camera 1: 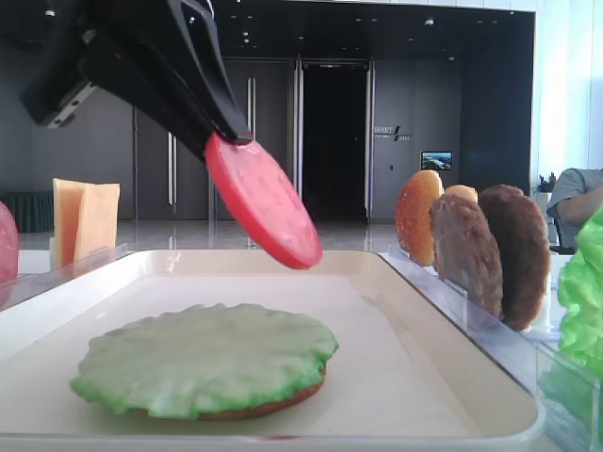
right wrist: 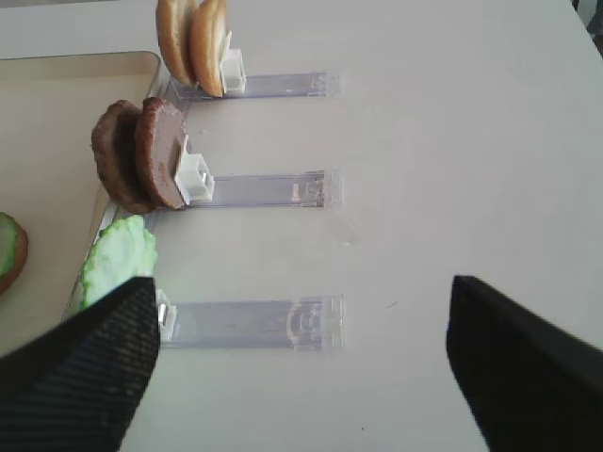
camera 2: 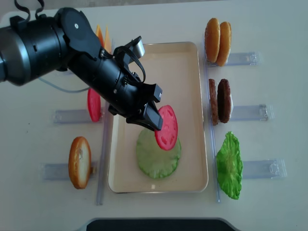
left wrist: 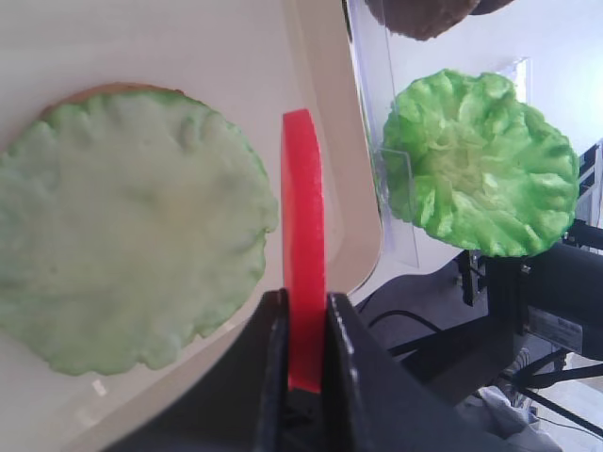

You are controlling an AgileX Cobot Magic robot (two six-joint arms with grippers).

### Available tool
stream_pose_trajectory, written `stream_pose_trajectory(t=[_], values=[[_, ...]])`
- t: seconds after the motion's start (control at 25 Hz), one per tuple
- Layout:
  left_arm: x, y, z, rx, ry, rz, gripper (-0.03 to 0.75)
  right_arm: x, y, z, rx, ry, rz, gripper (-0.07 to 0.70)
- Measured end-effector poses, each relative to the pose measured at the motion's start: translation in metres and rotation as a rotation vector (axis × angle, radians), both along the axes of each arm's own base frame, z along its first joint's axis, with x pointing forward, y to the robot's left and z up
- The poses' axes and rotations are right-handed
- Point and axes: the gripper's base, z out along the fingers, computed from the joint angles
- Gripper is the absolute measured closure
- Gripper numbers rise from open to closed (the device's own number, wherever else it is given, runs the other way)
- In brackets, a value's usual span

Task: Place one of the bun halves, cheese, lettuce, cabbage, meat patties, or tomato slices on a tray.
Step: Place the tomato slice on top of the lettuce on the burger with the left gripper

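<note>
My left gripper [camera 2: 155, 120] is shut on a red tomato slice [camera 2: 167, 127], holding it on edge and tilted above the cream tray [camera 2: 187, 53]. Seen from the left wrist, the slice [left wrist: 303, 245] sticks out between the closed jaws, just right of a pale green cabbage leaf [left wrist: 122, 245]. That leaf [camera 2: 159, 156] lies flat on a bun half on the tray. In the exterior view the slice [camera 1: 264, 202] hangs above the leaf [camera 1: 203, 358] without touching it. My right gripper [right wrist: 301, 377] is open and empty over the bare table.
Clear holders flank the tray. On the right stand two bun halves [camera 2: 217, 41], two meat patties [camera 2: 219, 101] and ruffled lettuce [camera 2: 229, 166]. On the left are cheese [camera 2: 101, 36], another tomato slice [camera 2: 94, 104] and a bun half [camera 2: 79, 162].
</note>
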Motion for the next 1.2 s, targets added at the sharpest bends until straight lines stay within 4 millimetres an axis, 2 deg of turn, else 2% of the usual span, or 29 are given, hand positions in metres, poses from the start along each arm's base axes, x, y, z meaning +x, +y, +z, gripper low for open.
stream_pose_trajectory(t=[0.24, 0.68, 1.0, 1.2], values=[[0.003, -0.004, -0.006, -0.042, -0.015, 0.001, 0.654, 0.000, 0.000, 0.000, 0.000, 0.000, 0.000, 0.043], [-0.016, 0.002, -0.032, -0.095, 0.016, 0.024, 0.654, 0.000, 0.000, 0.000, 0.000, 0.000, 0.000, 0.043], [-0.021, 0.022, -0.012, -0.125, -0.038, 0.087, 0.654, 0.000, 0.000, 0.000, 0.000, 0.000, 0.000, 0.043], [-0.033, 0.029, -0.025, -0.101, 0.021, 0.094, 0.654, 0.000, 0.000, 0.000, 0.000, 0.000, 0.000, 0.043]])
